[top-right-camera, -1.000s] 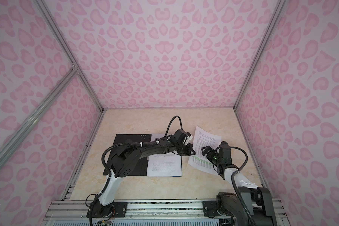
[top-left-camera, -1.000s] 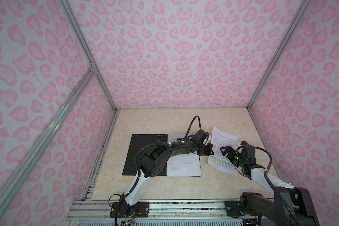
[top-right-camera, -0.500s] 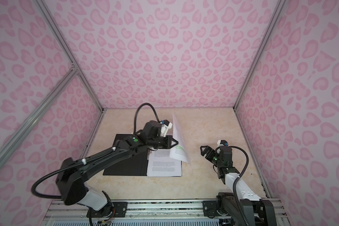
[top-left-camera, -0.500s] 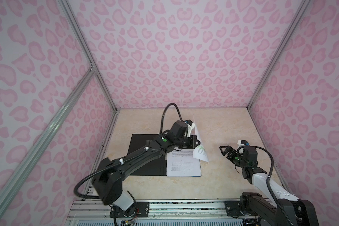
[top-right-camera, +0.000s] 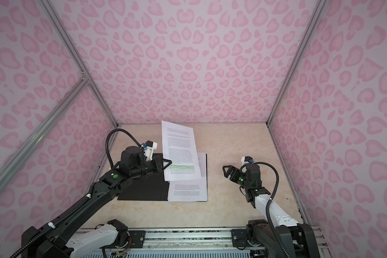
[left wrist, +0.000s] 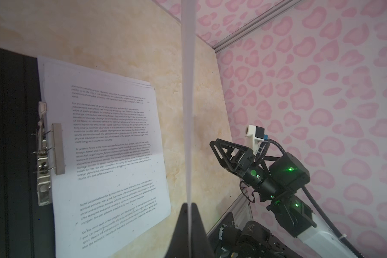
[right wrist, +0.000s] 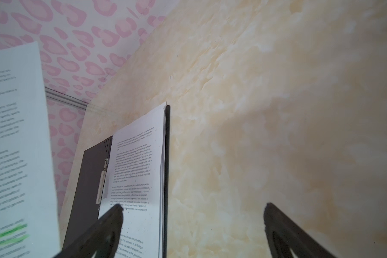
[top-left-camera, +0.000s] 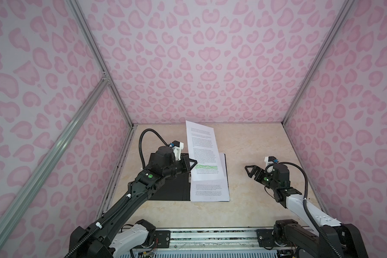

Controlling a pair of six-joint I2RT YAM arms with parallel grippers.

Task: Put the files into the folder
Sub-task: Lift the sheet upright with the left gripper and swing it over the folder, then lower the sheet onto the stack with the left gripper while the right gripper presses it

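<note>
— Pink-printed walls point(top-left-camera: 210, 67) enclose a beige marbled tabletop point(top-left-camera: 255, 145). Report folder position.
— I see the folder point(top-left-camera: 170, 189) lying open and flat on the tabletop, left of centre in both top views, black inside facing up. Its metal clip point(left wrist: 43, 156) sits by the spine. A stack of files point(top-left-camera: 210, 192) lies on the right-hand half. The clip's bar overlaps the stack's edge; whether it presses down I cannot tell.
— Left claw status?
— My left claw point(top-left-camera: 192, 162) is closed on the left edge of one lifted sheet point(top-left-camera: 201, 147). It stands nearly upright above the stack, printed face towards the top cameras, green highlighted lines point(top-left-camera: 207, 166) in its lower part. The left wrist view shows it edge-on, pinched between the fingertips point(left wrist: 180, 225).
— Right claw status?
— My right claw point(top-left-camera: 249, 171) hangs above bare tabletop, well to the right of the folder, jaws spread wide, nothing between them
</note>
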